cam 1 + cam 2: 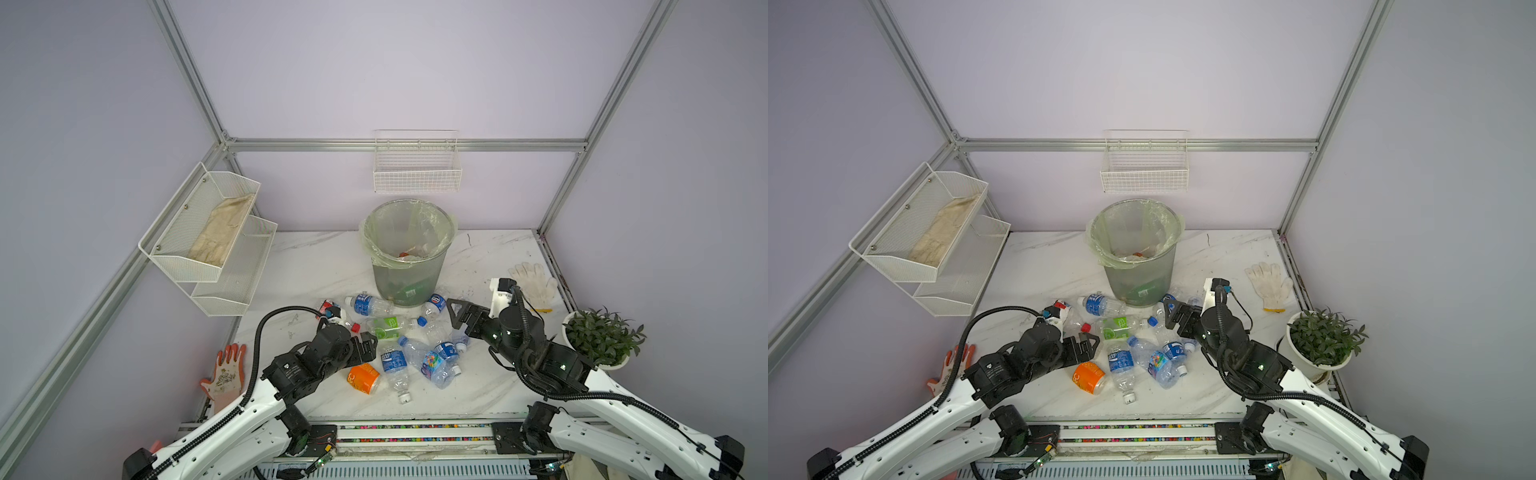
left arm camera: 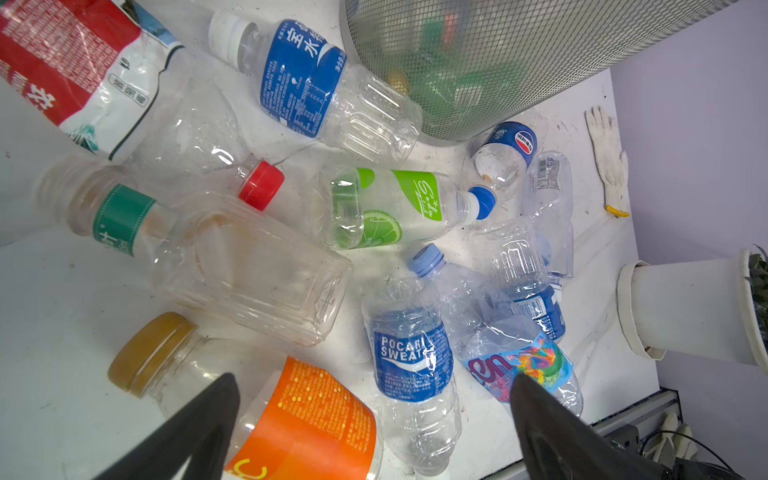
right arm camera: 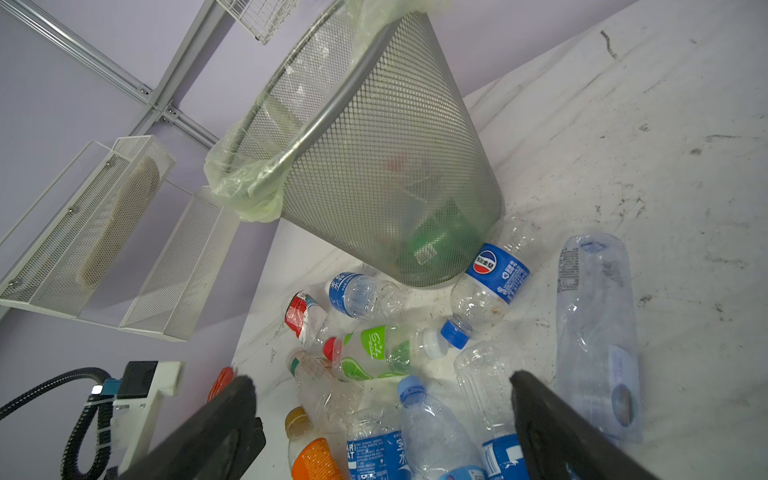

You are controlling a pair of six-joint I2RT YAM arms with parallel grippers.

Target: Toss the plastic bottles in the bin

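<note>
Bottles (image 1: 393, 361) lay on their sides in a heap on the white table (image 1: 316, 266), just in front of the bin (image 1: 390, 282). The bin stood upright near the back of the table. A pale green bag (image 1: 368, 246) was folded over its rim. Through the mesh a green thing (image 1: 409, 291) showed at the bottom.

A Pepsi bottle (image 1: 435, 303) touched the foot of the bin on the right. A blue-label bottle (image 1: 365, 304) lay just beside the foot on the left. A green-label bottle (image 1: 388, 326) lay in the middle of the heap. An orange-label bottle (image 1: 363, 377) lay at the near side.

The left claw (image 1: 371, 345) hung low at the left side of the heap, just behind the orange-label bottle. Its fingers (image 2: 199, 424) were wide apart and held nothing. In the left wrist view the orange-label bottle and a Pocari bottle (image 2: 409, 361) showed past the gap.

The right claw (image 1: 453, 316) hung at the right side of the heap, near the foot of the bin. Its fingers (image 3: 552, 428) were wide apart too and held nothing. Clear bottles lay on the table past them. I could not tell if either claw touched a bottle.

A white glove (image 1: 534, 282) lay on the table to the right, near a plant (image 1: 602, 336). An orange glove (image 1: 226, 372) lay at the left edge.
</note>
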